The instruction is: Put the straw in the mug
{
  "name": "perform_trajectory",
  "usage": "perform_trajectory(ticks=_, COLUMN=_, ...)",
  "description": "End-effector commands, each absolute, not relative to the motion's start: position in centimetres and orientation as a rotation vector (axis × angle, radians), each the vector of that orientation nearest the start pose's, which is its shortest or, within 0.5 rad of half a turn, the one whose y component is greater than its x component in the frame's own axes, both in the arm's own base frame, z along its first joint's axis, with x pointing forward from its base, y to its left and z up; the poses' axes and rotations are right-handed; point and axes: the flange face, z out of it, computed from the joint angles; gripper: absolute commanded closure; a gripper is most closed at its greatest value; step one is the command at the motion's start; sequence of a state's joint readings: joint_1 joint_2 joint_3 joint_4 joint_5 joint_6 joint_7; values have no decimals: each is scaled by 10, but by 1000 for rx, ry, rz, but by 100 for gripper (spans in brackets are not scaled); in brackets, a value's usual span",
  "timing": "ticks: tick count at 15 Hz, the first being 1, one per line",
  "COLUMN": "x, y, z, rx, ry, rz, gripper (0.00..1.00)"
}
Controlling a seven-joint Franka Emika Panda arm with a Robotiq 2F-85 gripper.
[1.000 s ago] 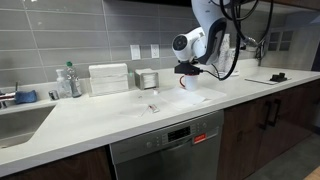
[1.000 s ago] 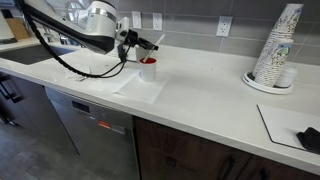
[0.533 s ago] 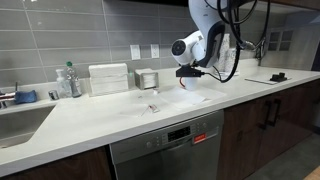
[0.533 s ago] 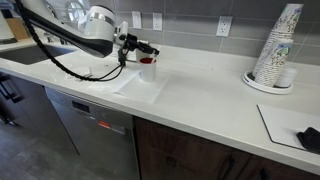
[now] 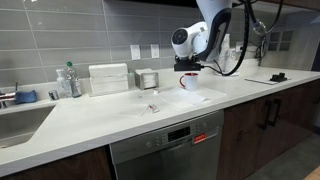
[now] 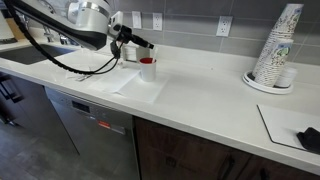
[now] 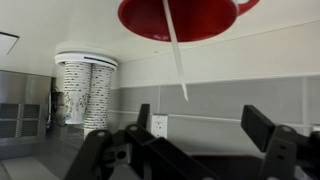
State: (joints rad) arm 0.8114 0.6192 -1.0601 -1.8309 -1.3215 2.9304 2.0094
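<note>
Tool (image 7: 200, 122) spread apart and empty, hovering just above small white mug (image 7: 185, 18) with red rim and handle.
Thin white straw (image 7: 176, 50) leaning inside the mug (image 6: 148, 69); mug upright on white bench (image 6: 205, 98).

The small white mug with red rim (image 6: 148, 69), centre left in an exterior view, looks like glossy ceramic. The thin white straw (image 7: 176, 50) looks like smooth plastic. The white table (image 6: 205, 100) is smooth and matt. At lower centre, the grey dishwasher front (image 5: 168, 152) is brushed metal. The dark cabinets (image 5: 268, 122) look like wood.
</note>
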Motion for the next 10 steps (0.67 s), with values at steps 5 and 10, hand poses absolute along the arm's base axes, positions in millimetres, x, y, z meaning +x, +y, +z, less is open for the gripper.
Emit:
perform_trajectory(ticks=5, x=577, y=-5, z=378, rx=-3082, ry=665, rz=-1399, gripper=0)
perform_trajectory(ticks=10, x=525, y=6, z=377, rx=-3176, ry=471, rz=-1130, gripper=0)
